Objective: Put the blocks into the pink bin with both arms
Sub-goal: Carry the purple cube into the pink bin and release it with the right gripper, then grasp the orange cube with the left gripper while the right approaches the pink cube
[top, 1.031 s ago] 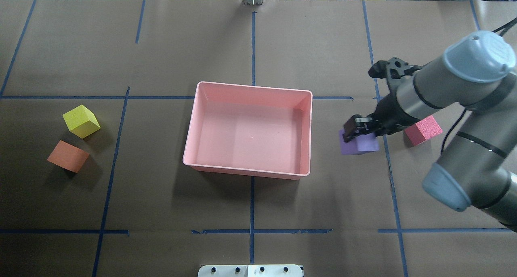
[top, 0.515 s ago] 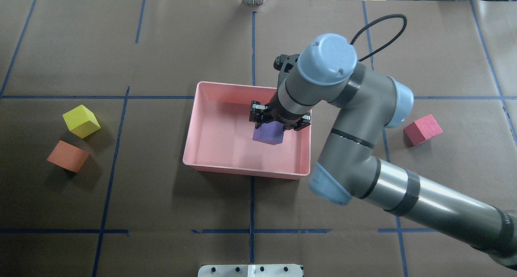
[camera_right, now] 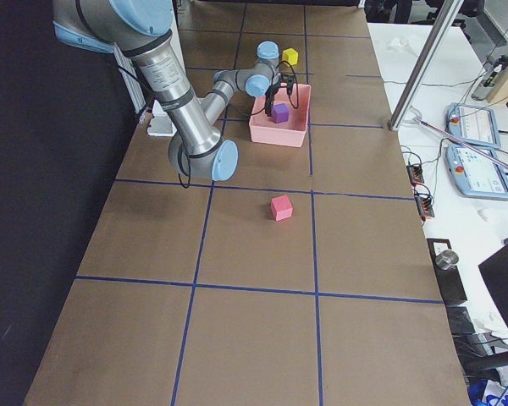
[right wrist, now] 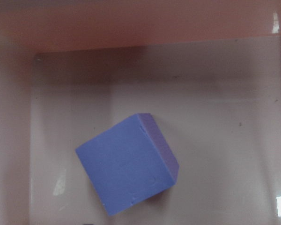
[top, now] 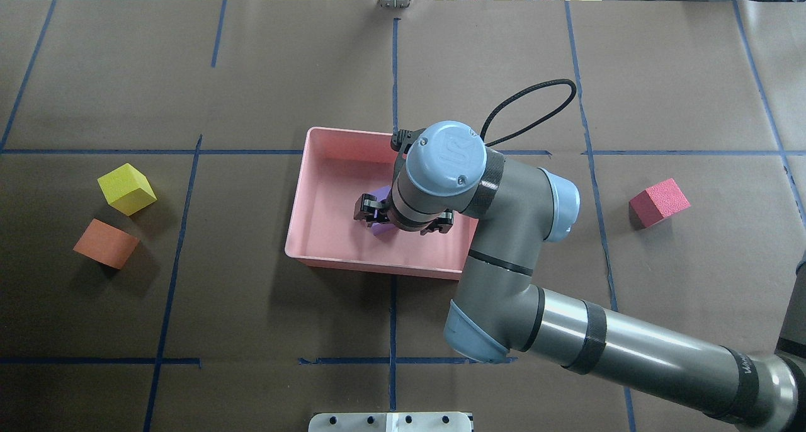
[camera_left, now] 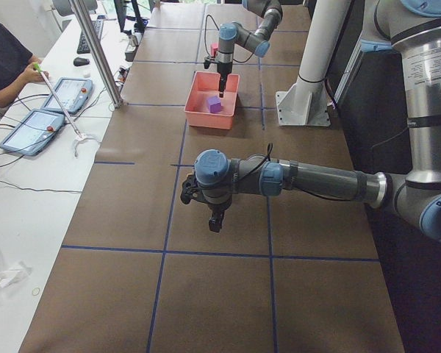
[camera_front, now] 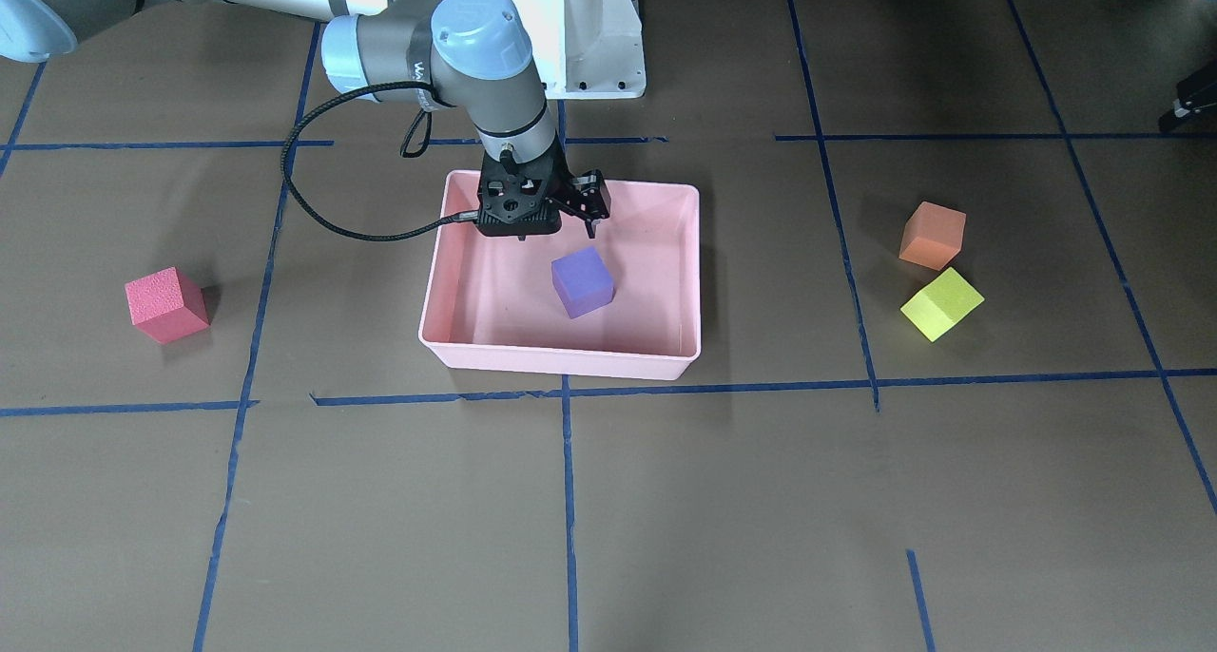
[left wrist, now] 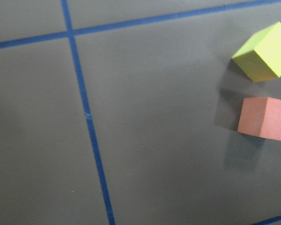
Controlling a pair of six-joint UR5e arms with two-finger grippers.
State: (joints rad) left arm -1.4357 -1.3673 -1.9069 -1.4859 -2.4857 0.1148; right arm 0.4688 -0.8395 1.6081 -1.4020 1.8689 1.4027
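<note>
Half a second ago the right jaws held the purple block (camera_front: 582,281) up over the pink bin (camera_front: 561,362). Now the block has dropped and the jaws have let go.

The brown worktop (top: 252,73) has blue tape lines on it. The right arm (top: 516,230) reaches in over the bin. Its jaws point down, spread wide apart, and hang just above the purple block without touching it. The left arm (camera_left: 316,179) stretches out well above the worktop at the robot's left end. Its jaws point down too, but I cannot tell if they are apart or together.

The pink bin sits in the middle of the worktop. The purple block lies on the bin's floor, near the middle, turned a bit crooked to the walls.

The red block (camera_front: 166,304) sits on the worktop on the robot's right side, well apart from the bin. The orange block (camera_front: 933,236) and the yellow block (camera_front: 941,304) sit on the robot's left side, also well apart from the bin. They are just beside each other, not touching.
</note>
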